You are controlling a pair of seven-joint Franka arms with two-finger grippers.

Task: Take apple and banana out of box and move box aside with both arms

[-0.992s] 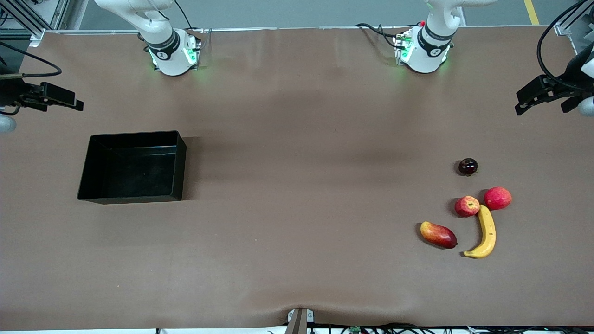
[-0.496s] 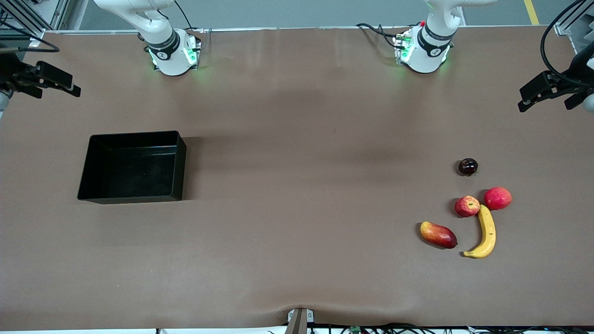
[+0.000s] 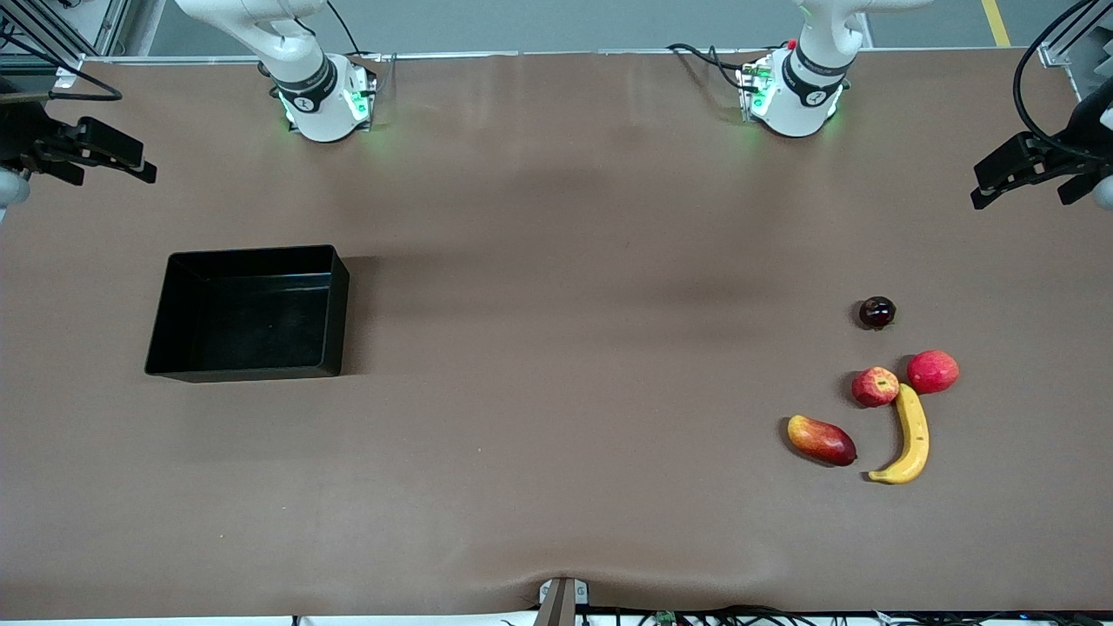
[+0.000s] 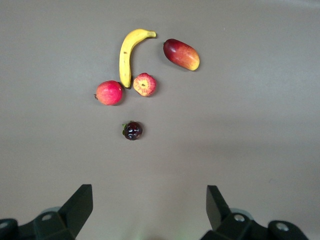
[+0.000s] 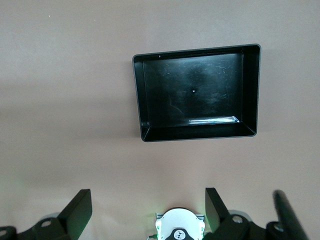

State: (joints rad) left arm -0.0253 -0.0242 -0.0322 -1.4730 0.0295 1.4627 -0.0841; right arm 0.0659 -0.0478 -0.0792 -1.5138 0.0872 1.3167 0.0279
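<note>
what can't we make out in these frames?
- Apple sticker: too small to read in the front and left wrist views.
- Small dark fruit: too small to identify.
- Left gripper and right gripper: at the front view's edges, bodies cut off.
- Box outer walls: only partly visible.

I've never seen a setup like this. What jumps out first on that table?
A glossy black box sits empty toward the right arm's end. At the left arm's end lies a cluster of fruit: a yellow banana touching a small apple, with a mango beside them. Both the left gripper and right gripper hang open, high at the table's ends.
</note>
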